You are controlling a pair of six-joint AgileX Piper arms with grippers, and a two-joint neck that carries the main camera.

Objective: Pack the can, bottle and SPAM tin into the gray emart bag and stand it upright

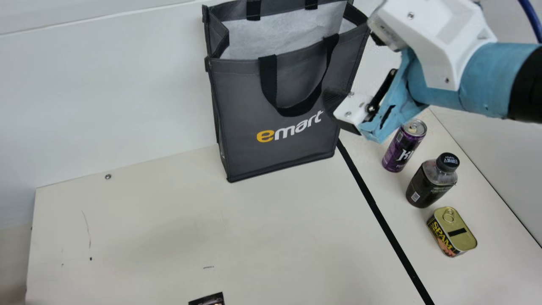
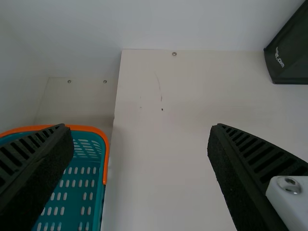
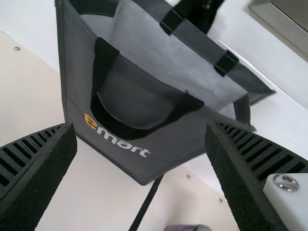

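Before the bag's right side is my right gripper (image 1: 353, 70), open; in its wrist view the right gripper (image 3: 140, 132) has the gray emart bag (image 3: 159, 144) beyond its parted fingers. The bag (image 1: 241, 93) stands upright at the wall, mouth open, white lining showing. A purple can (image 1: 403, 146), a dark capped bottle (image 1: 430, 182) and the SPAM tin (image 1: 451, 233) form a row on the right. The can's top (image 3: 187, 227) shows at the right wrist view's bottom edge. My left gripper (image 2: 140, 132) is open, nothing between its fingers; the bag (image 2: 291, 57) is farther off.
A teal basket with an orange rim (image 2: 103, 144) sits beside the table (image 2: 159, 183). Black tape (image 1: 381, 216) crosses the table between the bag and the row of items. A small dark printed object (image 1: 209, 299) lies at the main view's bottom edge.
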